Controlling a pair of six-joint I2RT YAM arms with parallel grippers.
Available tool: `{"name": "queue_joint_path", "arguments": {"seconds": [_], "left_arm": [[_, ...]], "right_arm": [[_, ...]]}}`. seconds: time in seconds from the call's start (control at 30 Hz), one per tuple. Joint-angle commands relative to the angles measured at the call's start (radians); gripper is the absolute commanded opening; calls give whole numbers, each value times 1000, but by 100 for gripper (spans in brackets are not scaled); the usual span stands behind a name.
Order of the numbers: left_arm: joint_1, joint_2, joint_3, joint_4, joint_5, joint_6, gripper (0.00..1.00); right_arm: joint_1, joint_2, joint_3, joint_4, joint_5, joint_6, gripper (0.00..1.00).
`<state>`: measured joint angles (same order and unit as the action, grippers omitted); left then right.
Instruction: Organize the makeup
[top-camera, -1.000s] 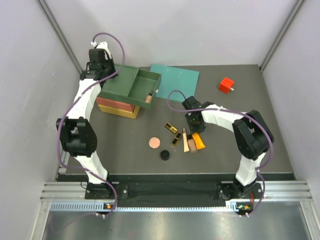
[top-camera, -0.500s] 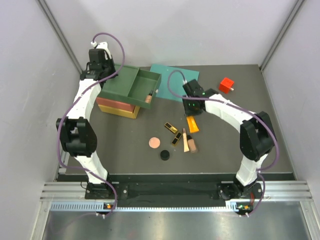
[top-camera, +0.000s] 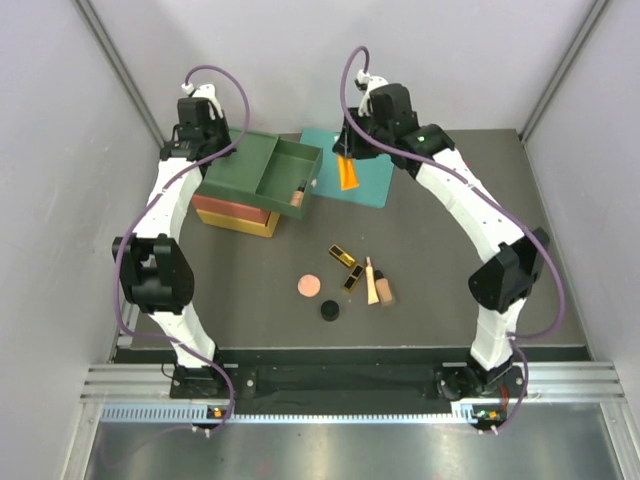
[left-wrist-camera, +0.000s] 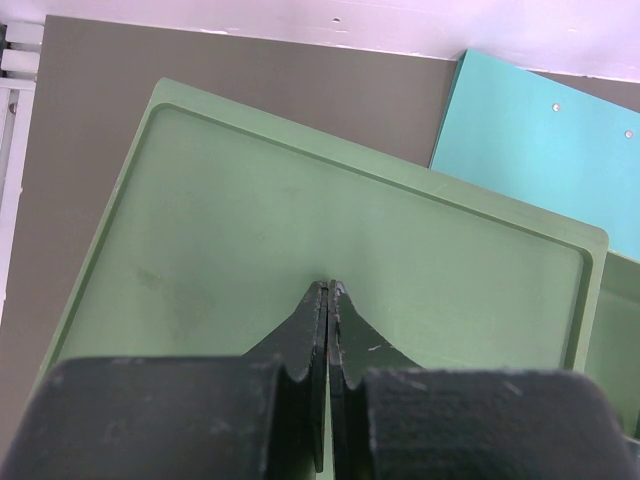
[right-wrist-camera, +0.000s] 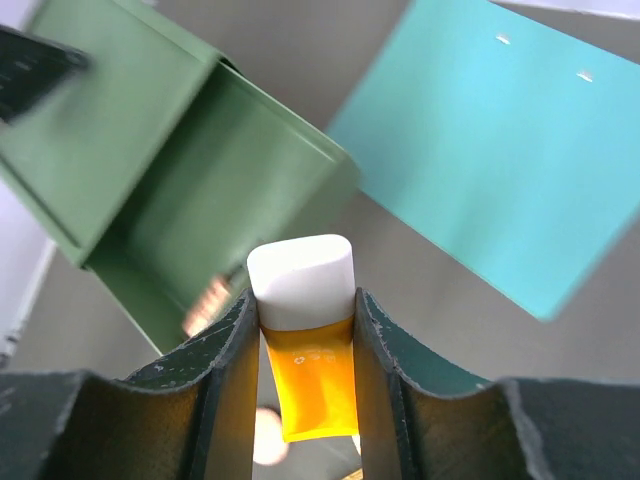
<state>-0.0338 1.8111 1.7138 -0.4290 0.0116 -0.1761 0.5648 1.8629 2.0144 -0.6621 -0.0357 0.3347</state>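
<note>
Gripping the orange tube (top-camera: 347, 173), the right gripper (right-wrist-camera: 305, 310) has risen over the teal mat (top-camera: 375, 158) (left gripper (left-wrist-camera: 329, 300) closed).

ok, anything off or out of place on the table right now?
Nothing spilled or damaged. Loose items in mid-table are unsorted: two black-and-gold cases, pink disc, black jar, beige tube and brown tube side by side. The orange tube is clamped in the right gripper, above the teal mat near the open green drawer.
</note>
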Motion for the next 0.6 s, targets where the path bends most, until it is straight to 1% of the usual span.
{"name": "queue_joint_path", "arguments": {"seconds": [0.0, 0.17, 0.3, 0.57], "left_arm": [[2, 90, -63, -261, 16, 12, 0], [2, 88, -71, -264, 14, 13, 0], [0, 90, -69, -264, 16, 15, 0], [2, 90, -69, -269, 21, 17, 0]], "right_arm": [[10, 81, 115, 85, -130, 49, 2], [46, 157, 204, 172, -204, 75, 3], [75, 211, 280, 206, -254, 82, 5], [104, 259, 291, 283, -320, 155, 5]]}}
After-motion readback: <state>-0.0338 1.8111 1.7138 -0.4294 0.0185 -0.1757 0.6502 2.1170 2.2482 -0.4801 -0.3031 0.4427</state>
